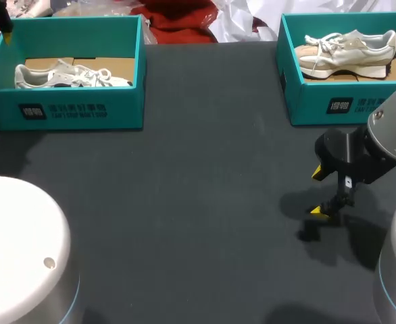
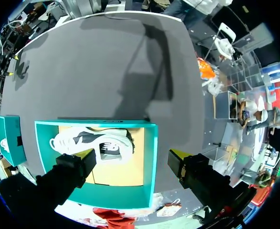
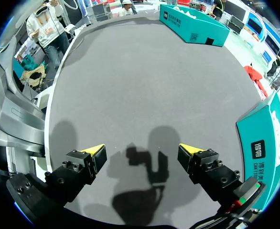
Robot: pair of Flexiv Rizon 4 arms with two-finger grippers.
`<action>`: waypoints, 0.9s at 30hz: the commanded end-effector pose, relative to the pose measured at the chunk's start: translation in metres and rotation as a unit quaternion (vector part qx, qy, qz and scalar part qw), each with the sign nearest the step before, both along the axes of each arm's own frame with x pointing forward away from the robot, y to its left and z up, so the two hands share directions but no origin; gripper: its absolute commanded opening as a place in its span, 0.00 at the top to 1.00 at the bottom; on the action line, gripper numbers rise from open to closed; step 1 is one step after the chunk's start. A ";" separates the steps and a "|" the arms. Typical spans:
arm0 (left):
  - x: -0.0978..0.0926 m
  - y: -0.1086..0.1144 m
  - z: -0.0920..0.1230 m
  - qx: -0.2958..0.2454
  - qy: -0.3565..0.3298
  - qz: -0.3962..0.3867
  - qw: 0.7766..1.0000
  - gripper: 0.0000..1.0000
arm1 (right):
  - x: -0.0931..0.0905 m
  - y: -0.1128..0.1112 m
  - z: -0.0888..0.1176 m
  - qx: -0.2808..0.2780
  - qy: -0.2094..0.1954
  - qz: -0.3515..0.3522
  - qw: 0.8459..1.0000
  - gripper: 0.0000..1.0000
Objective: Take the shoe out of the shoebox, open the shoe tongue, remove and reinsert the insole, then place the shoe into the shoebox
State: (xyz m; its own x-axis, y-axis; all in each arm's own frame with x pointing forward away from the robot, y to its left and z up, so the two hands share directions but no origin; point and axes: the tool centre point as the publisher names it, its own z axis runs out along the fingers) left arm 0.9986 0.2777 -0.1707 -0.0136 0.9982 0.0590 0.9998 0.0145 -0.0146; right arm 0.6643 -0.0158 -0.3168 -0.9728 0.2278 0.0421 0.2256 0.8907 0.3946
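Bare table [image 1: 205, 169] centre, left shoebox [image 1: 69, 111], right shoebox [image 1: 319, 102] — open-topped

Teal left shoebox [image 1: 76, 111] and right shoebox [image 1: 333, 102]; white shoe [image 1: 63, 75]; cream shoe [image 1: 350, 50]; dark grey table [image 1: 198, 175].

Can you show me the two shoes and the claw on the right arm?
left shoe [image 1: 69, 75]: head view, middle of its upper.
right shoe [image 1: 348, 50]: head view, middle of its side.
right claw [image 1: 319, 192]: head view, midway between its yellow tips.
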 end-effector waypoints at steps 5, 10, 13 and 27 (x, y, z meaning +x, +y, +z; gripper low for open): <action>-0.001 0.000 0.002 0.000 0.000 -0.001 1.000 0.00 | -0.002 0.000 0.000 -0.001 -0.001 -0.001 1.000 0.00; -0.001 0.000 0.002 0.000 0.000 -0.001 1.000 0.00 | 0.009 0.001 0.007 -0.012 -0.001 0.003 1.000 0.00; -0.001 0.000 0.002 0.000 0.000 -0.001 1.000 0.00 | 0.024 0.002 0.018 -0.024 0.010 -0.006 1.000 0.00; -0.001 0.000 0.002 0.000 0.000 -0.001 1.000 0.00 | 0.098 -0.026 0.093 -0.096 0.064 -0.123 0.986 0.00</action>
State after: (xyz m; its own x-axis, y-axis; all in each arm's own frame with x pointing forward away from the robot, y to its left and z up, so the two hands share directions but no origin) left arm 0.9982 0.2779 -0.1697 -0.0138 0.9982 0.0584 0.9998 0.0147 -0.0150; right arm 0.7501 -0.0389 -0.2341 -0.8866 0.4552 0.0823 0.4576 0.8370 0.3000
